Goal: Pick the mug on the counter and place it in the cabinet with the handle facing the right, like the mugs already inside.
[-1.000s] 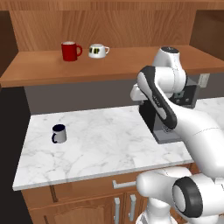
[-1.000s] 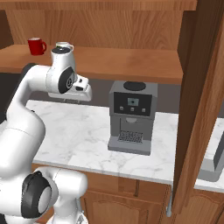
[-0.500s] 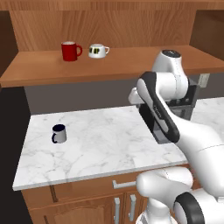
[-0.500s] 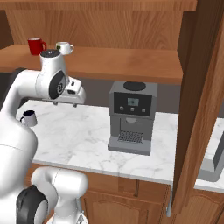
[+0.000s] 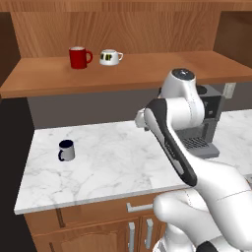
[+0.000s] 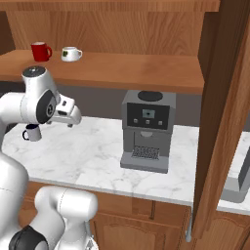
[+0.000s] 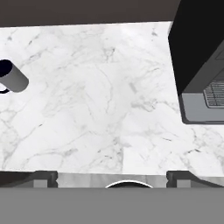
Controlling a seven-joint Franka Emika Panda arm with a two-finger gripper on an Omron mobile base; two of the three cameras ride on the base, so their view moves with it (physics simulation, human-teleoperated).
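The light grey mug (image 5: pixel 66 150) with a dark inside stands upright on the left part of the white marble counter (image 5: pixel 118 162). Its dark handle (image 5: pixel 60 155) points to the left front. In the hand view the mug (image 7: pixel 12 78) sits at the left edge. My gripper (image 6: pixel 69 120) hangs over the counter, well to the right of the mug and apart from it. Its fingertips (image 7: pixel 43 176) stand wide apart, open, with nothing between them. Above is the brown wooden cabinet (image 5: pixel 147 69) shelf.
A red mug (image 5: pixel 78 57) and a squat white cup (image 5: pixel 110 57) stand on the shelf's left part, handles to the right. A dark grey coffee machine (image 6: pixel 146 129) stands on the counter right of my gripper. A wooden cabinet side (image 6: pixel 222 122) rises at the right.
The arm has swung left and lower, from beside the coffee machine out over the counter. The jaws have opened wider. The mug has not moved.
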